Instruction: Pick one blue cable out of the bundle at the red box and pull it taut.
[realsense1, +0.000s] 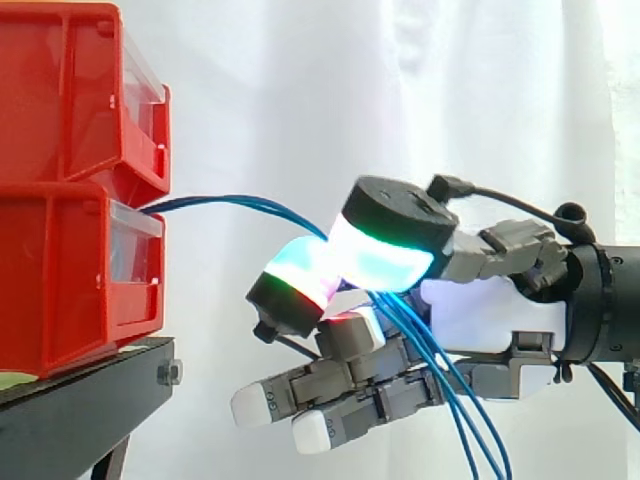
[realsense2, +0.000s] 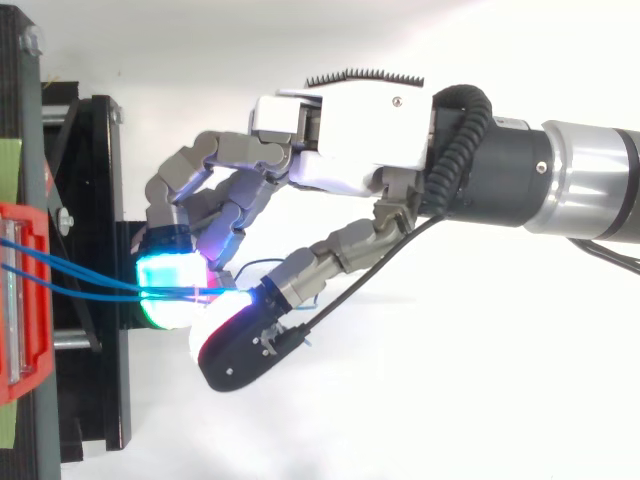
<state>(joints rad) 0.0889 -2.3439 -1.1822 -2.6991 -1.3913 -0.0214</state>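
Grasp is on, and the pull is what comes next! The hand (realsense1: 480, 310) reaches in level from the right with its palm upright. Two glowing pads (realsense1: 385, 262) press together at the front, nipping the blue cable (realsense1: 230, 199) between them. The other fingers stretch out low and forward beneath the pinch, relaxed and holding nothing. From above, the hand (realsense2: 350, 130) shows its thumb swung across under the fingers to meet them just off the edge of the black stand (realsense1: 90, 400). The cable leaves the red box (realsense1: 60, 270) at the gap under the upper bin (realsense1: 60, 100). It rises in a soft arc and dips into the pinch, so there is clearly slack in it. Behind the pads several blue strands spill down past the palm, and I can't tell whether the pinch holds a single strand or more. By my reading, selection is about done and the tightening isn't. The next move calls for a steady draw to the right, away from the box, with the pinch firm until that arc flattens. Watch for the strand slipping through the pads, or neighbours dragging along.
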